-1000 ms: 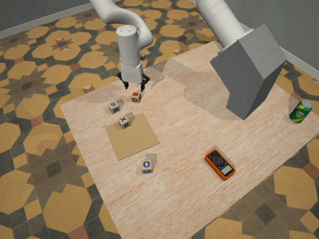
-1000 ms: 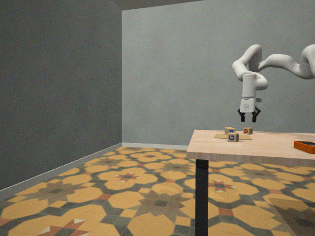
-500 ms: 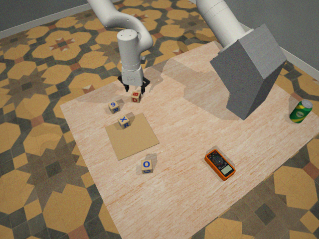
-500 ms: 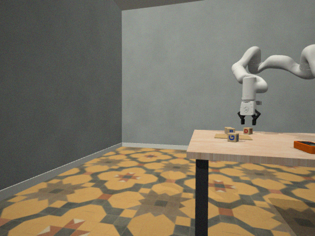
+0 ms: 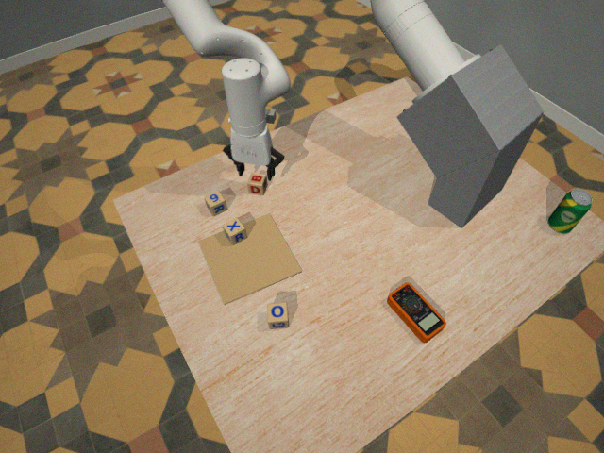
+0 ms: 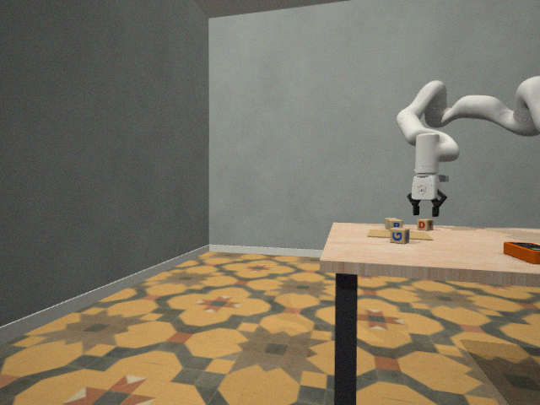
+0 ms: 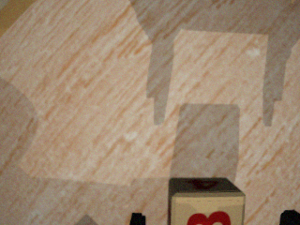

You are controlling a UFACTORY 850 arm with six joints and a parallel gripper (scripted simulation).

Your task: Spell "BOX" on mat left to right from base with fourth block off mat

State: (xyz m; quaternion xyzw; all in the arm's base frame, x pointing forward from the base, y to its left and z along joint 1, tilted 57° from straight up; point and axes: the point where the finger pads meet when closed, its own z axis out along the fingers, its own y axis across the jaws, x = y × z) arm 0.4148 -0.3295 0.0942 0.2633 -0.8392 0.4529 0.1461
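Tan mat (image 5: 253,265) holds only X block (image 5: 234,229), at the middle of its top edge. Gripper (image 5: 253,171) open, empty, hovering over B block (image 5: 257,183). O block (image 5: 277,314) and 9 block (image 5: 215,202) off mat. B, O placements left.

B block (image 5: 257,183): we see red letters, B on top — off the mat, near its 12 o'clock edge.
X block (image 5: 234,230): blue X up, on the middle of the mat's (image 5: 253,270) top edge.
O block (image 5: 277,314): blue, off-mat at 6 o'clock.
9 block (image 5: 215,202): blue — off-mat, 10 o'clock.
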